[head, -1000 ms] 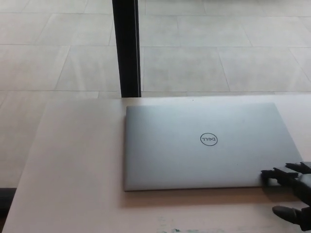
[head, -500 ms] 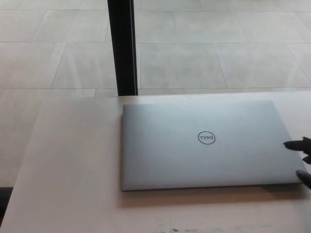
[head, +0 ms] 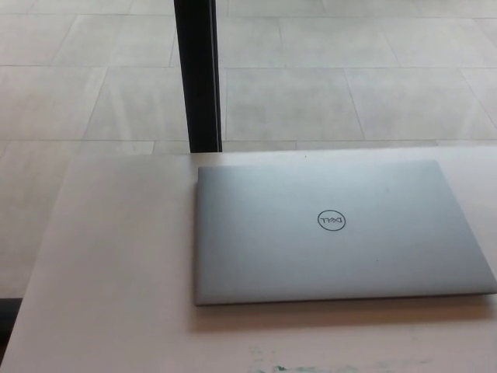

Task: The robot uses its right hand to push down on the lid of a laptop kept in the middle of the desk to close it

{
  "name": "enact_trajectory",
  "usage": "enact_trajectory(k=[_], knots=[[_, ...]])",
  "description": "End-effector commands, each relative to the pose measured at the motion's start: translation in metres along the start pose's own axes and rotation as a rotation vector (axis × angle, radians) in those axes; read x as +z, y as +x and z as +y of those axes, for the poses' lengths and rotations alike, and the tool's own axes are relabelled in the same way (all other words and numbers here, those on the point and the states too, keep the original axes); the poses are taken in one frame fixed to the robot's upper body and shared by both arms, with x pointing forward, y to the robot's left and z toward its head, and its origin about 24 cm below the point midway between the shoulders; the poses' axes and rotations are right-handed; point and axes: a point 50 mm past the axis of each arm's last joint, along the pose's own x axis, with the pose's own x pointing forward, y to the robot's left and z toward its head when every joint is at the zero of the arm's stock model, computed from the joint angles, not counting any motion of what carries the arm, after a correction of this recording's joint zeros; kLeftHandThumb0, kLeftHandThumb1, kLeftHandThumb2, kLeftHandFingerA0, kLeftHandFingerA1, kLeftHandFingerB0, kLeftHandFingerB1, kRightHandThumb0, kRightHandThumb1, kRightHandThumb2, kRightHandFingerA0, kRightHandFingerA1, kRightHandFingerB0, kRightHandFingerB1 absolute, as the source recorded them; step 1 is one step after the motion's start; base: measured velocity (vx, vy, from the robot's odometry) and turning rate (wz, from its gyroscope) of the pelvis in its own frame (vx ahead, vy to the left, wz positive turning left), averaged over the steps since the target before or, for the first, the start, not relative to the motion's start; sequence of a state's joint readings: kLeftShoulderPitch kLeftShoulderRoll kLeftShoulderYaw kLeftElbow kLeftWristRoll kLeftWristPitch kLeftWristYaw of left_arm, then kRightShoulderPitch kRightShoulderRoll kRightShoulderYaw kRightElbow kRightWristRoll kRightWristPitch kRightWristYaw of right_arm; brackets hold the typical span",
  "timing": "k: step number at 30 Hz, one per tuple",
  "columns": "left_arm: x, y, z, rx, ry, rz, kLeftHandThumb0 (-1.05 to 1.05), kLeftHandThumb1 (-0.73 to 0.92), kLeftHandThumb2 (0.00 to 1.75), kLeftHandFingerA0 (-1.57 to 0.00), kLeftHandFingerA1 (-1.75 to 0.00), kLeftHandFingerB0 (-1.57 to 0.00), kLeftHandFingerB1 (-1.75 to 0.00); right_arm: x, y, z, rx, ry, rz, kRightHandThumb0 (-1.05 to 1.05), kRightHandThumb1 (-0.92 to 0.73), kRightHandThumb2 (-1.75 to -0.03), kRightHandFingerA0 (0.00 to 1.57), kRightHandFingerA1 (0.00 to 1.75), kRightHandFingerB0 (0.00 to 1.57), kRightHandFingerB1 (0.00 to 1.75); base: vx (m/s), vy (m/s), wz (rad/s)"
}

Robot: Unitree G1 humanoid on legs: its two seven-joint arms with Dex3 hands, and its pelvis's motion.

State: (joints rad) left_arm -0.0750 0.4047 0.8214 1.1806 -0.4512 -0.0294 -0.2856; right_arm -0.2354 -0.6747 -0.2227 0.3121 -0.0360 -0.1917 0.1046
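My right hand is out of view, so I can't tell its state. Flat silver rectangular laptop (head: pixel 334 229) lies closed mid pale desk (head: pixel 109 272), lid flush; task looks done.

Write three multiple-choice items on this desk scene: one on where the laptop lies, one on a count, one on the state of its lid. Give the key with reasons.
1. Where does the laptop lie on the desk?
A. toward the right half
B. at the far left edge
C. on the floor

2. How many robot hands show?
A. two
B. one
C. none

3. How is the laptop's lid?
A. upright
B. shut flat
C. half raised

Key: 1 A, its right corner nears the picture's right edge. 2 C, only laptop, desk, black post and tiled floor show. 3 B, the logo faces up on a flat lid.
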Motion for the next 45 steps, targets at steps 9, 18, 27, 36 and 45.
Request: enact_trajectory(k=[9, 18, 27, 36, 45], knots=[[0.013, -0.001, 0.008, 0.016, -0.003, -0.034, -1.05, 0.74, 0.82, -0.14, -1.05, -0.13, -1.61, -0.123, -0.162, -0.122, -1.122, 0.921, 0.283, -0.98, -0.92, -0.71, 0.73, 1.22, 0.27, 1.06, 0.00, 0.000, 0.00], [0.012, -0.001, 0.009, 0.022, -0.008, -0.033, -1.05, 0.75, 0.88, -0.14, -1.08, -0.18, -1.65, -0.151, -0.193, -0.095, -1.225, 1.017, 0.427, -0.93, -0.92, -0.69, 0.72, 1.28, 0.22, 1.12, 0.00, 0.000, 0.00], [0.011, -0.001, 0.008, 0.031, -0.021, -0.034, -1.05, 0.73, 0.92, -0.19, -1.08, -0.20, -1.65, -0.165, -0.207, -0.082, -1.420, 1.226, 0.474, -0.94, -0.73, -1.22, 0.81, 1.30, 0.32, 0.95, 0.00, 0.000, 0.00], [0.011, 0.000, 0.005, 0.022, -0.013, -0.031, -1.05, 0.76, 0.90, -0.21, -1.06, -0.15, -1.61, -0.168, -0.207, -0.074, -1.380, 1.240, 0.520, -0.84, -0.92, -0.69, 0.58, 1.54, 0.08, 1.28, 0.00, 0.000, 0.00], [0.009, 0.000, 0.004, 0.011, -0.005, -0.035, -1.05, 0.79, 0.90, -0.16, -1.07, -0.14, -1.64, -0.164, -0.200, -0.069, -1.320, 1.258, 0.505, -0.91, -0.76, -1.21, 0.63, 1.22, 0.30, 0.90, 0.00, 0.000, 0.00]])
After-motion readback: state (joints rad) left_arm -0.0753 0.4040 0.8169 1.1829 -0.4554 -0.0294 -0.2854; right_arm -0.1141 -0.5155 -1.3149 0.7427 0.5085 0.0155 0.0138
